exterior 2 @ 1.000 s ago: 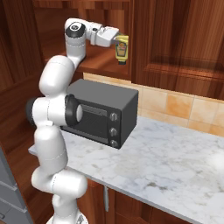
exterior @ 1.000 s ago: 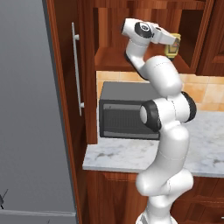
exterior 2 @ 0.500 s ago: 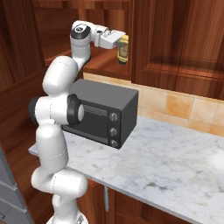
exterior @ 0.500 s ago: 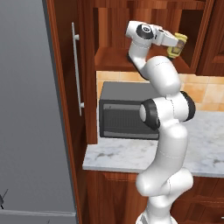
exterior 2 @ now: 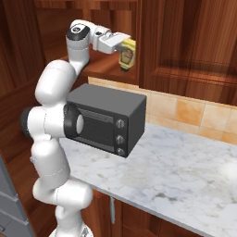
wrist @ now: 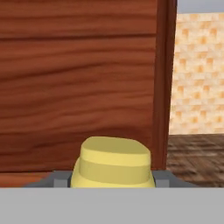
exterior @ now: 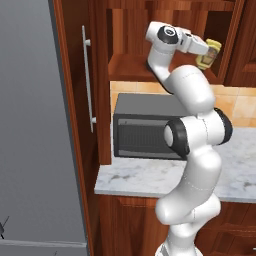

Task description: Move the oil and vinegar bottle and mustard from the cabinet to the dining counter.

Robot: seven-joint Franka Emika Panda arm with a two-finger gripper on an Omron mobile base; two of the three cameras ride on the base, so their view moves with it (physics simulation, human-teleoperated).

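The mustard [exterior: 209, 53] [exterior 2: 127, 53] is a squat yellow container, held inside the open cabinet, above its shelf [exterior: 131, 68] [exterior 2: 102, 69]. My gripper [exterior: 204, 50] [exterior 2: 122, 49] is shut on the mustard, a finger on each side. In the hand view the mustard [wrist: 113, 163] sits low between the grey finger pads [wrist: 60, 178], with the cabinet's wooden wall [wrist: 74, 83] just behind it. The cabinet's open door with its long silver handle [exterior: 88, 85] stands to the left. The oil and vinegar bottle and the dining counter are out of view.
A dark grey toaster oven [exterior: 145, 132] [exterior 2: 107, 121] stands on the marble worktop [exterior: 135, 178] [exterior 2: 185, 178] right under the cabinet. A tall grey panel [exterior: 30, 130] fills the left side. A shut wooden cabinet door [exterior 2: 190, 41] lies right of the hand, tan tiles below it.
The jaws have stayed shut on the mustard. The hand and the mustard have shifted a little to the right in the left base view.
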